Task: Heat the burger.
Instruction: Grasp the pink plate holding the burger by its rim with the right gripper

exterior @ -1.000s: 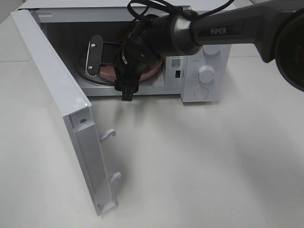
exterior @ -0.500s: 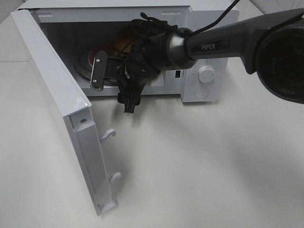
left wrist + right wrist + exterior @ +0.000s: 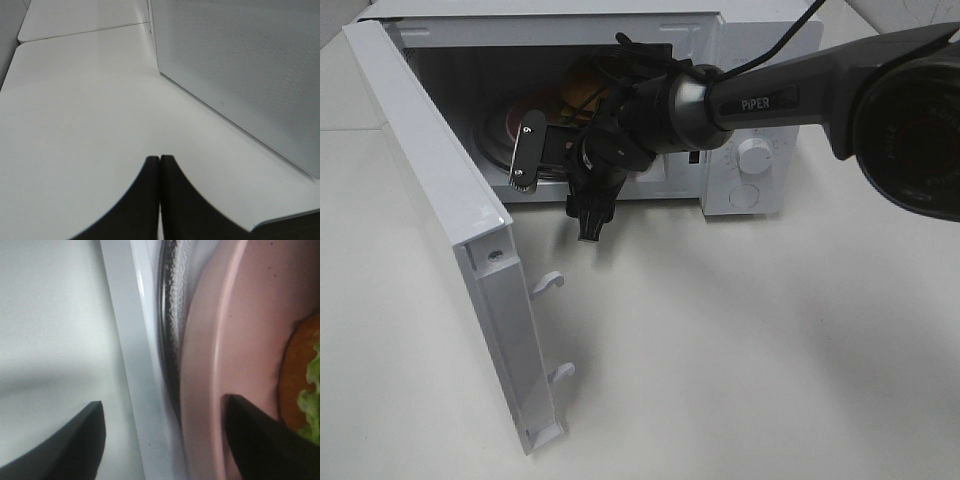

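The burger (image 3: 579, 88) sits on a pink plate (image 3: 517, 122) inside the open microwave (image 3: 750, 110), mostly hidden by my right arm. In the right wrist view its brown bun and green lettuce (image 3: 302, 390) show at the frame's edge on the pink plate (image 3: 235, 340). My right gripper (image 3: 558, 188) is at the microwave's mouth and stands open. The plate's rim and the white front sill (image 3: 132, 365) lie between its fingers (image 3: 255, 440), and nothing is gripped. My left gripper (image 3: 160, 195) is shut and empty over the white table, beside a perforated white panel (image 3: 240, 75).
The microwave door (image 3: 450, 220) swings out to the left, with its latch hooks (image 3: 550, 282) pointing into the table space. A glass turntable (image 3: 500, 145) lies under the plate. The control knobs (image 3: 755, 158) are to the right of the cavity.
My right gripper has drawn back a little toward the microwave's mouth and turned. The plate and burger now show deeper inside on the turntable. Its jaws have narrowed slightly.
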